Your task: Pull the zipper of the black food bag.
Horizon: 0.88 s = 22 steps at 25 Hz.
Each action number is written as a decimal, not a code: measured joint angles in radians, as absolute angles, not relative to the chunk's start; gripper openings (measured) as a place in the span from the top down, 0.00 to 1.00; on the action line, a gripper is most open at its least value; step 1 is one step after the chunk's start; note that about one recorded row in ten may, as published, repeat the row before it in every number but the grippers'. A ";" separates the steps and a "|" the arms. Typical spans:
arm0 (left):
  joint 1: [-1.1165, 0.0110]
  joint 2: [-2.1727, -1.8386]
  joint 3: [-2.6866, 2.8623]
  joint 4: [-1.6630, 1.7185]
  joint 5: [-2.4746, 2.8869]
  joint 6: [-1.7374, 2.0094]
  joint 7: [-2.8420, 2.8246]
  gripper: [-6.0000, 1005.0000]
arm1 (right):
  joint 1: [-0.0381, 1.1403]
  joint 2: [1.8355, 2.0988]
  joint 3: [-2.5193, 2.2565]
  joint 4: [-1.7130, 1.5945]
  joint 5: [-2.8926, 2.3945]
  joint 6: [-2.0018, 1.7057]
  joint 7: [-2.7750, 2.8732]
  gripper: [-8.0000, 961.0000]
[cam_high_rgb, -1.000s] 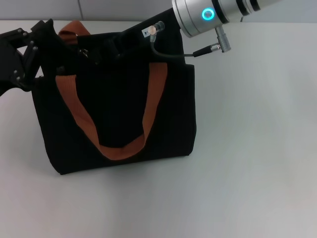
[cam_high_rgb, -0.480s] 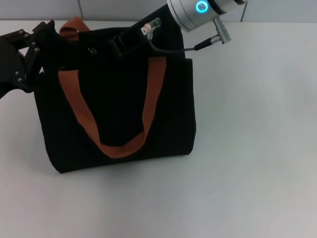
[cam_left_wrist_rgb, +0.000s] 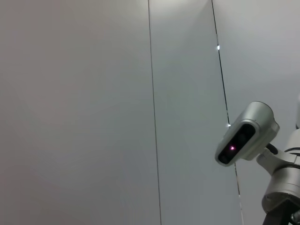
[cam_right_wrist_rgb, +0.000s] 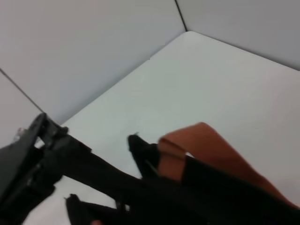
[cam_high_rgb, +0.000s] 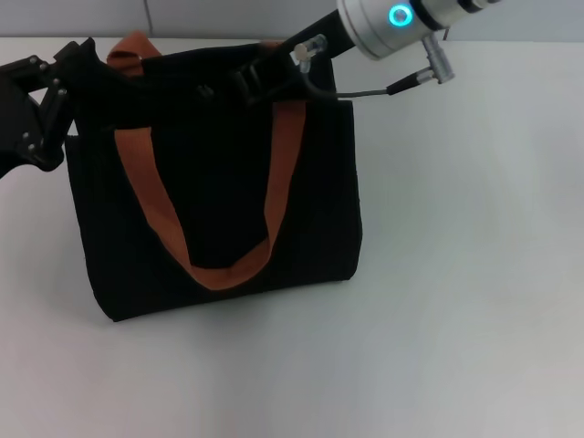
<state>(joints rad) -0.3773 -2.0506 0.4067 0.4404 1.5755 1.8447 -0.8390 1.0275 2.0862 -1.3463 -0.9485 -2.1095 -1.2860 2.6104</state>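
The right gripper (cam_high_rgb: 258,80) has slid along the top edge of the black food bag (cam_high_rgb: 219,210), toward the robot's right, compared with a second ago. I think it is dragging the zipper, so the pull looks well under way. The zipper itself hides under its dark fingers, and I cannot tell how far open they are. The left gripper (cam_high_rgb: 68,87) still holds the bag's far top corner, fingers pinched on the fabric. The bag stands on the white table (cam_high_rgb: 456,274).
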 joint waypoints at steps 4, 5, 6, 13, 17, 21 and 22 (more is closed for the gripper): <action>-0.377 -2.049 0.397 0.440 1.575 1.841 -0.839 0.88 | 0.993 2.087 -1.347 -1.001 -2.138 -1.295 2.632 0.99; -0.377 -2.049 0.397 0.440 1.575 1.841 -0.839 0.88 | 0.983 2.087 -1.347 -1.013 -2.140 -1.298 2.636 0.99; -0.377 -2.049 0.396 0.440 1.575 1.841 -0.839 0.88 | 0.965 2.087 -1.347 -1.034 -2.145 -1.300 2.645 0.99; -0.379 -2.048 0.393 0.440 1.574 1.833 -0.839 0.87 | 0.898 2.086 -1.341 -1.115 -2.178 -1.311 2.662 0.99; -0.380 -2.048 0.390 0.440 1.574 1.825 -0.839 0.87 | 0.868 2.086 -1.339 -1.148 -2.190 -1.314 2.665 0.99; -0.380 -2.048 0.382 0.440 1.572 1.820 -0.839 0.86 | 0.823 2.086 -1.337 -1.200 -2.202 -1.326 2.672 0.99; -0.380 -2.048 0.382 0.440 1.572 1.820 -0.839 0.86 | 0.823 2.086 -1.337 -1.200 -2.202 -1.326 2.672 0.99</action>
<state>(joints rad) -0.3804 -2.0477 0.3822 0.4402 1.5723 1.8202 -0.8390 0.8229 2.0860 -1.3369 -1.2001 -2.2024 -1.3258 2.6725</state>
